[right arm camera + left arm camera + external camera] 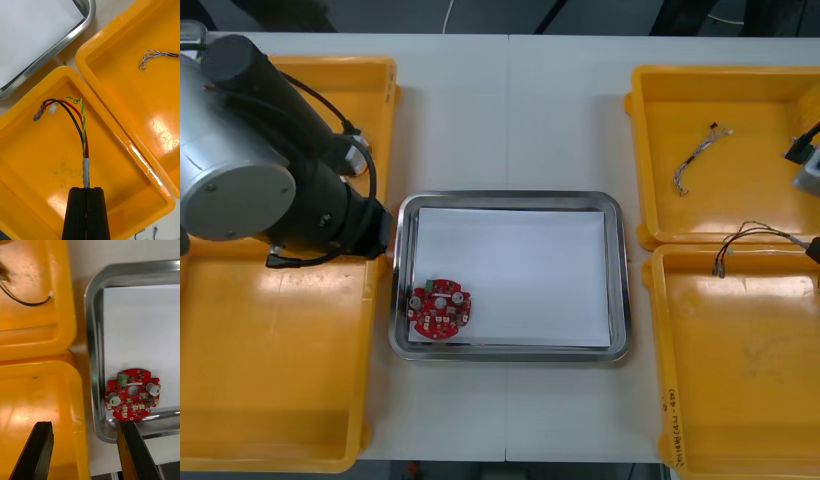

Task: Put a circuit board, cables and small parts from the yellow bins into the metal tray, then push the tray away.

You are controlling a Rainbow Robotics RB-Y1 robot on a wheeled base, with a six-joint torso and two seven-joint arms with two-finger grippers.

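Observation:
My right gripper (86, 189) is shut on a red, black and yellow cable (80, 123), held above the near right yellow bin (41, 176); the cable's loose ends fan out ahead of the fingers. In the front view this cable (752, 235) hangs over the rim between the two right bins. A round red circuit board (440, 308) lies in the near left corner of the metal tray (510, 197), which is white inside. My left gripper (84, 429) stands open over the near left bin's rim and that tray corner, with the board (132, 393) just past one finger (133, 444).
A twisted blue and white cable (695, 160) lies in the far right bin (740, 100). A black cable (26, 302) lies in the far left bin (375, 85). My left arm (270, 150) covers much of the left bins. The near left bin (270, 380) has a bare floor.

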